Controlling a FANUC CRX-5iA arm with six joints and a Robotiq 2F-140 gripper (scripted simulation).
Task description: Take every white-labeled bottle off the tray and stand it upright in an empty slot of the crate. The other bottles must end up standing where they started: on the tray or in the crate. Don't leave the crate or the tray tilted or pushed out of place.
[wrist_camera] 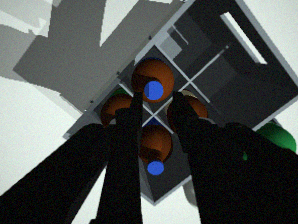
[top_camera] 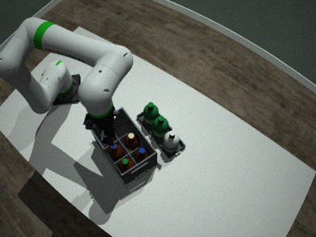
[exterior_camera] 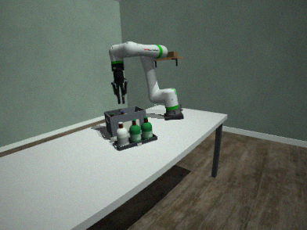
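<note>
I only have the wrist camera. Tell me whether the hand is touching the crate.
Observer: No contact. In the exterior view the hand hangs well above the crate. It is nearly shut and holds nothing.
Operator: Locate the white-labeled bottle for me.
Observer: The white-labeled bottle stands upright on the tray, at the end farthest from the arm's base.
Operator: Report what else is on that tray.
Observer: Two green bottles, both upright, fill the rest of the row.

White arm (top_camera: 76, 44), green bands, black claw (exterior_camera: 119, 91)
</note>
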